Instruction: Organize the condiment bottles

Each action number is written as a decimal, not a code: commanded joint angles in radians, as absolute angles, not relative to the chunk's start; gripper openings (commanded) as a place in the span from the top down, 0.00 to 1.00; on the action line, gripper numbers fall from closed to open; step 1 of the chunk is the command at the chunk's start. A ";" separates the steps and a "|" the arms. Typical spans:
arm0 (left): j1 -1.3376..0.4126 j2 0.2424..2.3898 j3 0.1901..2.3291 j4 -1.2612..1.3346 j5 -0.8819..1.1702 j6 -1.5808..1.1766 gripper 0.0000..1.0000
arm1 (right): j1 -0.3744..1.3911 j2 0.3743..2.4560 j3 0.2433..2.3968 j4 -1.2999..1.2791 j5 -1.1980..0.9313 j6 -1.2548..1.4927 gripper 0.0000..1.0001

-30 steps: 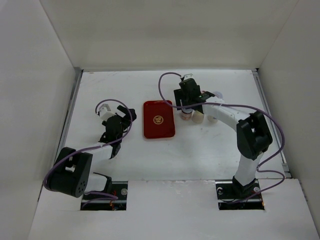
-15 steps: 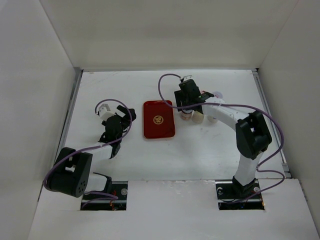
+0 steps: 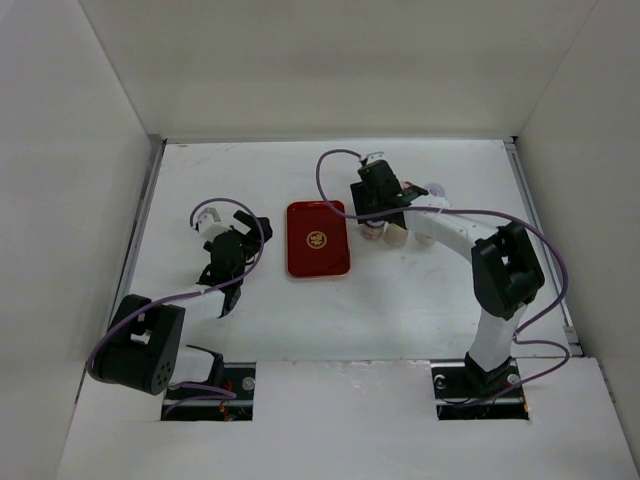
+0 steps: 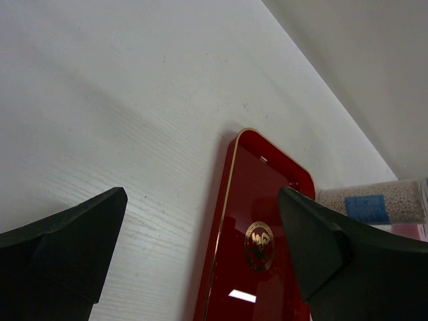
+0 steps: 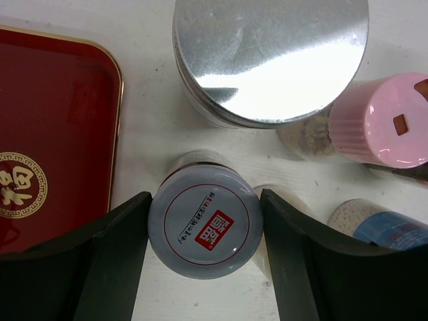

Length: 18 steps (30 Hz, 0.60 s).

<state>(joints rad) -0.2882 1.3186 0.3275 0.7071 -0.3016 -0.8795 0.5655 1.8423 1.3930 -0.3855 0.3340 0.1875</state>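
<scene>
My right gripper (image 5: 205, 224) is shut on a small jar with a lavender-grey cap and a red label (image 5: 205, 221); both fingers touch the cap's sides. Around it stand a wide jar with a silver cap (image 5: 267, 57), a pink-capped jar (image 5: 381, 120) and a jar with a blue label (image 5: 381, 224). A pale cap (image 5: 277, 197) peeks out behind the right finger. In the top view the right gripper (image 3: 374, 222) sits over this cluster of jars (image 3: 397, 236). My left gripper (image 3: 252, 224) is open and empty, left of the tray.
A flat red tray with a gold emblem (image 3: 318, 240) lies just left of the jars; it also shows in the left wrist view (image 4: 261, 227) and the right wrist view (image 5: 53, 134). White walls enclose the table on three sides.
The right arm has shifted very slightly over the jars. The left arm has not moved.
</scene>
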 commanded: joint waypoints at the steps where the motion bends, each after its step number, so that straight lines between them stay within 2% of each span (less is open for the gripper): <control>1: -0.281 1.310 0.327 0.759 -0.293 -0.887 0.00 | 0.574 1.761 1.381 -0.318 0.399 0.184 0.51; 5: -0.281 1.313 0.328 0.759 -0.291 -0.887 0.00 | 0.605 1.677 1.394 -0.272 0.428 0.178 0.51; 9: -0.281 1.318 0.330 0.759 -0.288 -0.887 0.00 | 0.663 1.683 1.462 -0.290 0.426 0.166 0.50; 18: -0.265 1.305 0.316 0.756 -0.295 -0.905 0.00 | 0.798 1.920 1.704 -0.259 0.385 0.173 0.50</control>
